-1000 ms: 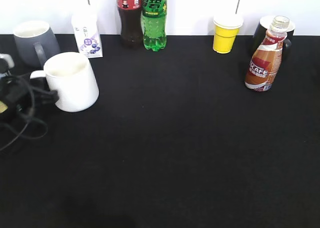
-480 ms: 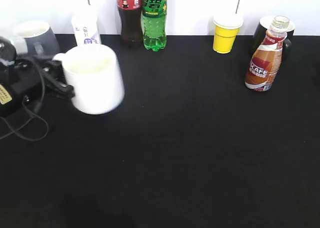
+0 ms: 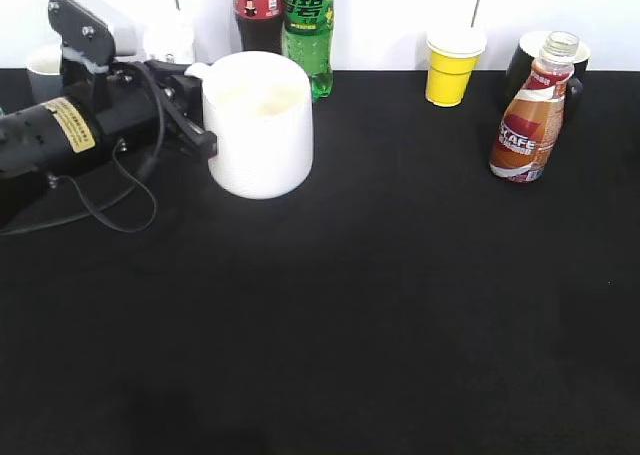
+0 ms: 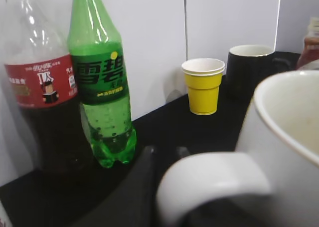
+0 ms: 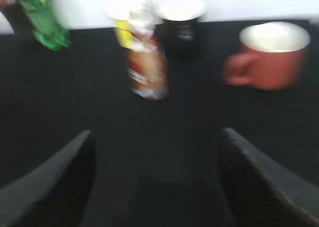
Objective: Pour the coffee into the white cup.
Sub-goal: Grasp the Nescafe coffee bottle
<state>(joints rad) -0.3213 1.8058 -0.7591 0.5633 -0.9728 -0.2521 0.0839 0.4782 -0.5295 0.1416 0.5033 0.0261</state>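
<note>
Right now we have the white cup (image 3: 258, 125) gripped by its handle in the left claw (image 3: 195, 125), whose fingers are clamped on that loop; the cup sits upright, just off the claw's right-hand side. The coffee bottle (image 3: 531, 110) stands well away from that claw on the far right of the tabletop (image 3: 380, 305), uncapped as far as we can tell, just in front of a black mug (image 3: 525, 60) and near a yellow paper cup (image 3: 453, 65). Directly beyond the left claw are a cola bottle (image 4: 42, 95) and a green soda bottle (image 4: 102, 87).

Our right claw (image 5: 154, 177) hangs spread wide and empty, with the coffee bottle straight ahead of it, though that view is blurred. A red mug (image 5: 271, 55) stands off to its right.

To do this step well, we judge the cup should be kept level and set on bare tabletop nearer the middle, clear of the tall bottles. The right claw should then close on the bottle's body, below the narrow neck, without nudging the black mug.
</note>
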